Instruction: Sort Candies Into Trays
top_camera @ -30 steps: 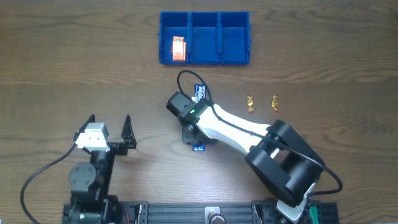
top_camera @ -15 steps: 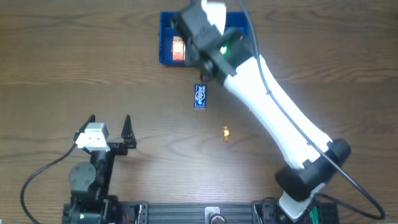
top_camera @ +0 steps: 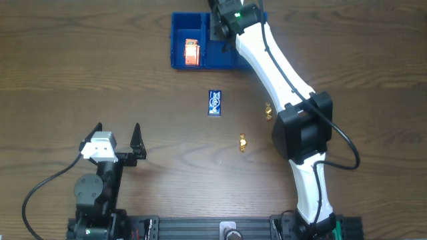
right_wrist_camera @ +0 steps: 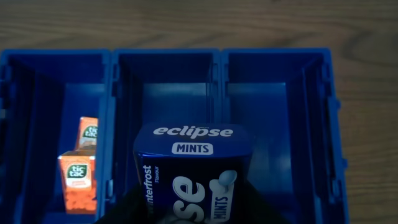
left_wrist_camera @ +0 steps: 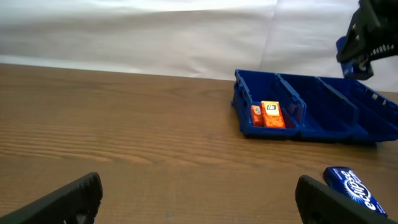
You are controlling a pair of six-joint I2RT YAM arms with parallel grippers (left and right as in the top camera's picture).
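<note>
R gripper [right_wrist_camera: 196,214] grips white-lettered blue box [right_wrist_camera: 194,158] over tray [right_wrist_camera: 280,57].

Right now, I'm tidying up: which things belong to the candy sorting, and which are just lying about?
Job: blue tray; orange boxes; held mint box; mint box on table; gold candies.
Lying about: left arm's cable; white backdrop.

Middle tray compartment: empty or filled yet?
Empty: the middle compartment floor is bare; the right gripper holds the mint box above it.
</note>
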